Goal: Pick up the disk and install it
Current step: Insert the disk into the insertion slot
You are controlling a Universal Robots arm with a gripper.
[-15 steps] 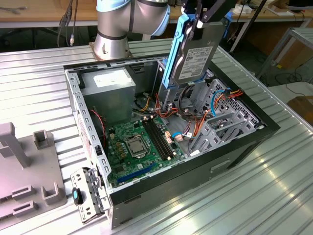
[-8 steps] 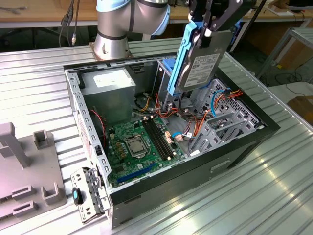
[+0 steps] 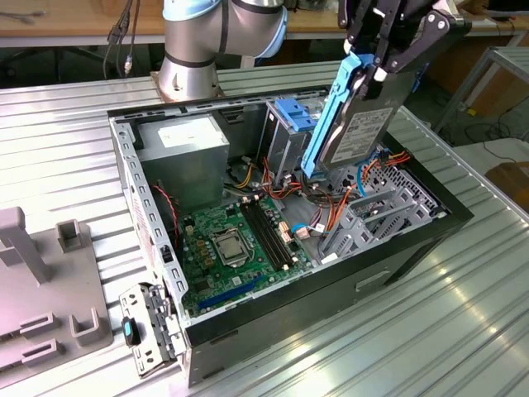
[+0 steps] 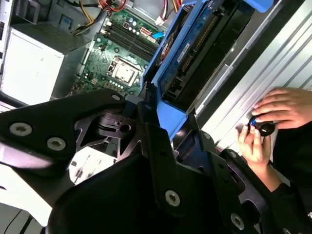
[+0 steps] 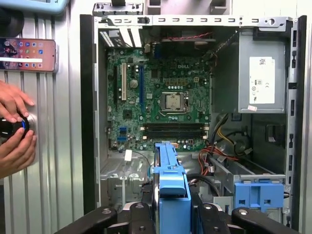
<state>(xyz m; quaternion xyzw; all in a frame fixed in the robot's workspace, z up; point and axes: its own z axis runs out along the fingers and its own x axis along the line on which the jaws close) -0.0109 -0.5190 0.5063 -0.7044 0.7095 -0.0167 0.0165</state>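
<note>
1. At the exterior view's left, a grey plastic fixture (image 3: 33,281) lies on the ribbed metal desk (image 3: 463,331), beside the open computer case (image 3: 273,331).
2. Inside the case, the grey power supply box (image 3: 182,149) sits at the far corner. The green motherboard (image 3: 240,244) lies nearer the camera.
3. Further right, a grey drive cage (image 3: 285,153) carries a fixed blue bracket (image 3: 293,114).
4. Just right of the cage, the disk (image 3: 362,124) hangs steeply tilted, almost on end. Its blue carrier rail faces the cage and its lower end is still well above the orange and black cables (image 3: 331,211); it is not seated in a bay.
5. The tool (image 3: 382,64) is clamped on the disk's upper end. In the second wrist view its black fingers (image 4: 146,117) press the blue carrier from both sides.
6. In the first wrist view, a person's hands (image 5: 14,129) rest on a small black knob (image 5: 10,126) on the desk beside the case, near a phone (image 5: 28,54).
</note>
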